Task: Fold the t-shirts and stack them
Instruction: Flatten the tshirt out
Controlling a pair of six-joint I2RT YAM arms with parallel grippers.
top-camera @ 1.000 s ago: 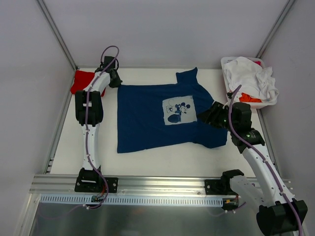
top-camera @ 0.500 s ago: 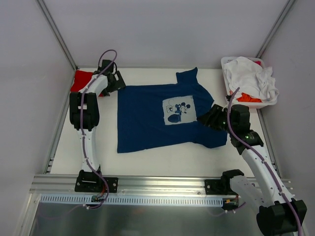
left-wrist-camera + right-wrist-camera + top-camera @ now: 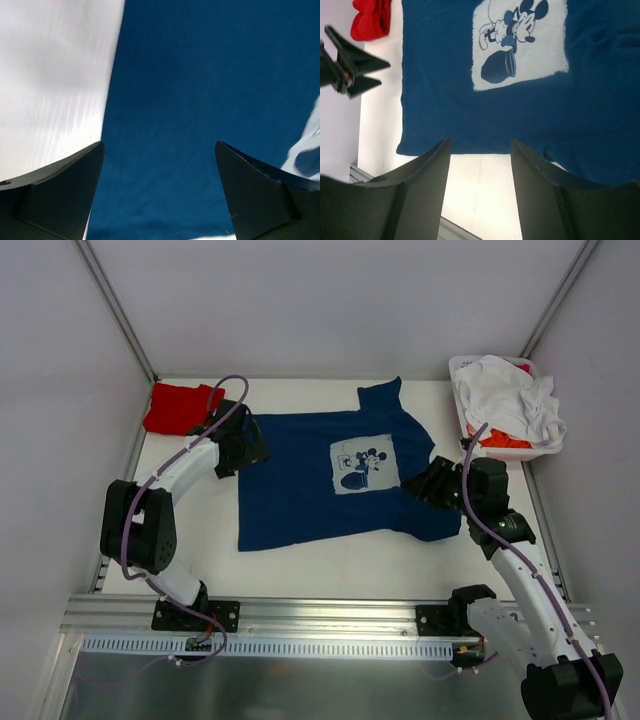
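- Table [image 3: 320,565]: navy tee [image 3: 300,490] lies flat mid-table, print up.
- Basket [image 3: 458,364], far right corner: white tee [image 3: 510,395] heaped over an orange one [image 3: 508,440].
- Red tee [image 3: 178,407]: far left corner.
- Left gripper [image 3: 159,150]: released, above the navy tee's left edge.
- Right gripper [image 3: 480,145]: released, empty, over its near right edge.

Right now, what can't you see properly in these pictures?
- Top view: the navy t-shirt's edge, under the right arm.
- Top view: the orange t-shirt, mostly buried beneath white t-shirts.
- Left wrist view: the pale print, blurred and cut by the right edge.
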